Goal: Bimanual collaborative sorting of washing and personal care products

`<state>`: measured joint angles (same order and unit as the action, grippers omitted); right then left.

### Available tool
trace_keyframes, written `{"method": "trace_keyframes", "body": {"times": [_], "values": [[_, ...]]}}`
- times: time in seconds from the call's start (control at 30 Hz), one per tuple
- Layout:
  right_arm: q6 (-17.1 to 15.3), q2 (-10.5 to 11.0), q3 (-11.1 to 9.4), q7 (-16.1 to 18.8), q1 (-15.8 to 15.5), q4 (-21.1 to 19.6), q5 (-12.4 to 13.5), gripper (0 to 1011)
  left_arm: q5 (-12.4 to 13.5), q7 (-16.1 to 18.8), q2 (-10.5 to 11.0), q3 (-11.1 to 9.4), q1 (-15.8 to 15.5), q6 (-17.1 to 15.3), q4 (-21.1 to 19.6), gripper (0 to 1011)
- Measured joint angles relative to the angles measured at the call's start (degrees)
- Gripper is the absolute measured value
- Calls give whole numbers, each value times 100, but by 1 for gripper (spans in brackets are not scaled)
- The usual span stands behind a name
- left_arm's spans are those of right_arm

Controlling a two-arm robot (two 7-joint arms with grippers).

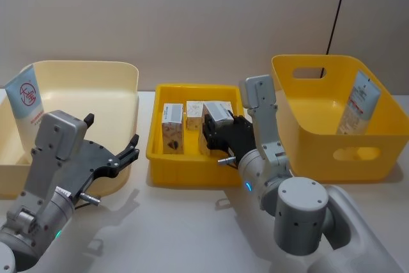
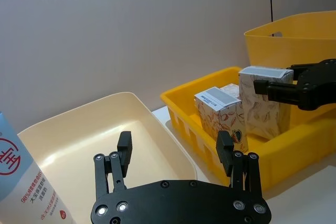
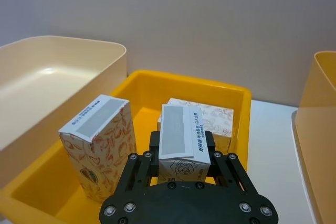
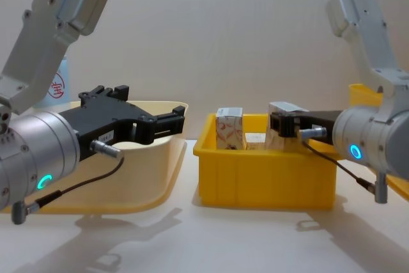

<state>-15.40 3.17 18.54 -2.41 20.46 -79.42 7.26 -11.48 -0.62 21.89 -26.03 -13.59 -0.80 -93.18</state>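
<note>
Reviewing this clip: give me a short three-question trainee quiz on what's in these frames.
1. True or false: the right gripper is shut on a patterned carton.
2. How many cartons are in the small yellow tray?
3. The pale-blue tube leans in: A) the cream bin B) the tall yellow bin.

Key: 1 true; 2 three; 3 A. The left gripper is open.

Cartons (image 1: 173, 129) in middle tray (image 1: 192, 169) — between bins (image 1: 77, 75)
</note>
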Motion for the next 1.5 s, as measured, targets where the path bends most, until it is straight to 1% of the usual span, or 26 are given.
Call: {"method": "trace_keyframes", "body": {"times": [0.1,0.43,0.67,0.77,0.8,1.0,1.03,1.13,1.17,1.2,1.23,1.3,1.37,1.47,1.5], "values": [[92,20,-5,39,-15,-32,-5,448,0,0,0,0,0,0,0,1002],[593,129,-52,229,-90,-267,-34,448,0,0,0,0,0,0,0,1002],[1032,238,-141,362,-152,-525,-55,448,0,0,0,0,0,0,0,1002],[1164,273,-180,394,-172,-607,-68,448,0,0,0,0,0,0,0,1002],[1261,301,-214,407,-187,-675,-77,448,0,0,0,0,0,0,0,1002],[1542,411,-363,426,-249,-910,-120,448,0,0,0,0,0,0,0,1002],[1610,449,-425,421,-271,-987,-137,448,0,0,0,0,0,0,0,1002],[1698,491,-497,395,-301,-1067,-168,448,0,0,0,0,0,0,0,1002],[1754,532,-573,367,-323,-1149,-194,448,0,0,0,0,0,0,0,1002],[1773,543,-594,350,-330,-1169,-207,448,0,0,0,0,0,0,0,1002],[1813,579,-669,320,-353,-1233,-236,448,0,0,0,0,0,0,0,1002],[1842,606,-726,281,-373,-1281,-264,448,0,0,0,0,0,0,0,1002],[1877,647,-831,217,-408,-1362,-308,448,0,0,0,0,0,0,0,1002],[1896,679,-924,147,-443,-1429,-357,448,0,0,0,0,0,0,0,1002],[1901,700,-994,93,-472,-1472,-387,448,0,0,0,0,0,0,0,1002]]}}
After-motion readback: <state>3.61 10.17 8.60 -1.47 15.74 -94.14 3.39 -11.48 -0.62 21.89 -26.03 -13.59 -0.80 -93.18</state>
